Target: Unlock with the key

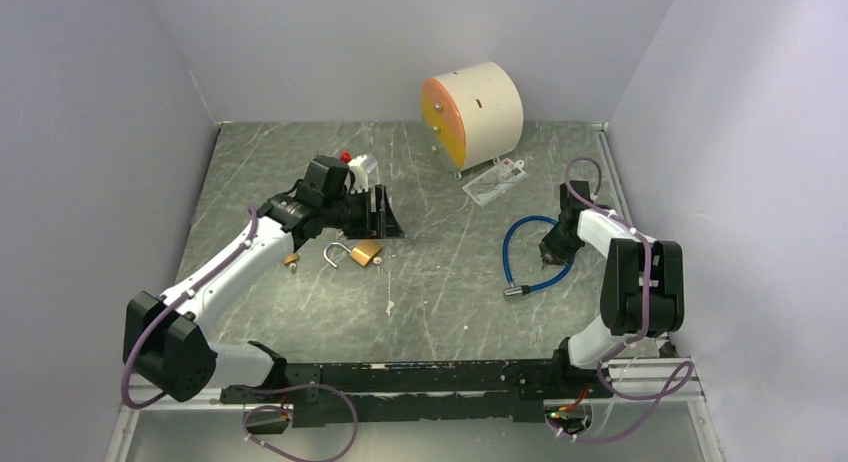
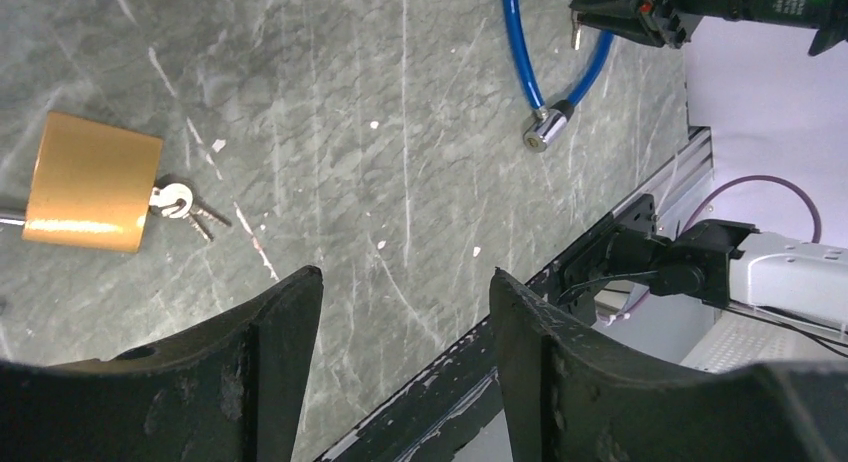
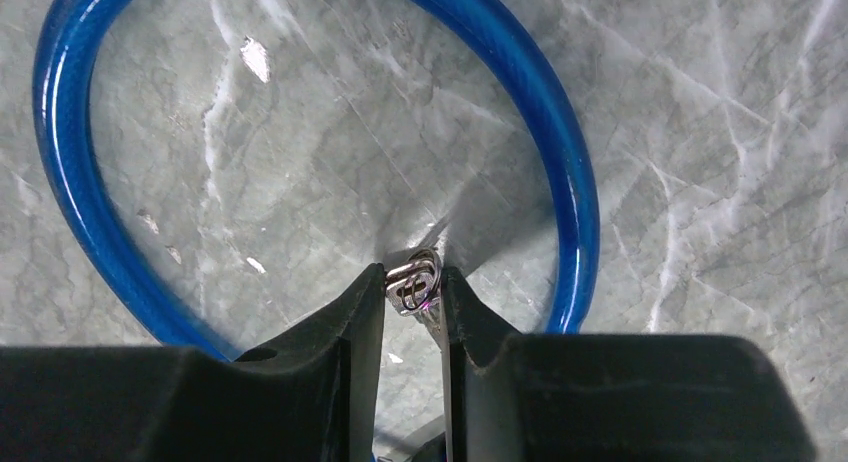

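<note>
Brass padlock (image 1: 366,252) flat on grey marbled table (image 1: 450,302), mid-left, small key bunch (image 2: 180,204) touching its end. Blue cable lock (image 1: 530,252) looped on the right, well apart from the padlock. White drum with orange face (image 1: 472,110) and a card (image 1: 494,182) at the back. Left gripper (image 2: 400,292) released, fingers spread wide above bare table, padlock off to one side, not between them. Right gripper (image 3: 413,277) clenched on a silver key with ring (image 3: 425,292), hanging inside the cable loop.

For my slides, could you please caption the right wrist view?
Right gripper pinches a key ring over the table, framed by the blue cable.
</note>
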Available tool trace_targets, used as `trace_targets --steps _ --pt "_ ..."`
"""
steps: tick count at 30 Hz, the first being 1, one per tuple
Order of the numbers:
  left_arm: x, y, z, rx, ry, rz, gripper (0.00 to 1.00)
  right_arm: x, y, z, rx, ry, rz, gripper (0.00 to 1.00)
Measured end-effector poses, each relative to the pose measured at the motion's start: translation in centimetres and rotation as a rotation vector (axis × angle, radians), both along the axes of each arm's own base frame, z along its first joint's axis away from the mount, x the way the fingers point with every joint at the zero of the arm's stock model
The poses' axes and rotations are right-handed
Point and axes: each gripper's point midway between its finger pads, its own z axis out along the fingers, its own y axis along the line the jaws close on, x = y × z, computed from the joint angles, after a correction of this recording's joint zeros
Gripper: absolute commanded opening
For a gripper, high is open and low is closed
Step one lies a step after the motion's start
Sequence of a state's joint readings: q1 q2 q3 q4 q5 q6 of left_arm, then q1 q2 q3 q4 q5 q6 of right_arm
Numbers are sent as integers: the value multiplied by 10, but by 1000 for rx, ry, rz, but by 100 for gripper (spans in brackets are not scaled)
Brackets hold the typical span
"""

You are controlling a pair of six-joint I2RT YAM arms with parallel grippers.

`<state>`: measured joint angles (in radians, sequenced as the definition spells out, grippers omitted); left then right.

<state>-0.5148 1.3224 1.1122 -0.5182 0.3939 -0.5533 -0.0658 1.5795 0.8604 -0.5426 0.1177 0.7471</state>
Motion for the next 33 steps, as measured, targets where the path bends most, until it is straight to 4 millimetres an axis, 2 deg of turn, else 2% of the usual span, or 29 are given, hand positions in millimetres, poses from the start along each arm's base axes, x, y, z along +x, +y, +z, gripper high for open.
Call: trace_targets --steps 2,8,13,21,28,33 --pt "-3 3 -1 6 -5 4 66 3 -1 0 -3 -2 3 0" --pt "-6 8 2 14 -29 11 66 7 0 0 -8 -10 32 0" --pt "-6 10 0 23 -29 19 66 11 15 0 -16 -16 110 0" --pt "-9 19 -9 58 -19 46 66 11 95 0 -30 -19 374 0" --pt "-8 29 -7 90 -39 87 66 8 162 0 -18 -34 535 0" --pt "-7 44 -9 144 -44 160 69 2 229 2 22 -71 681 0"
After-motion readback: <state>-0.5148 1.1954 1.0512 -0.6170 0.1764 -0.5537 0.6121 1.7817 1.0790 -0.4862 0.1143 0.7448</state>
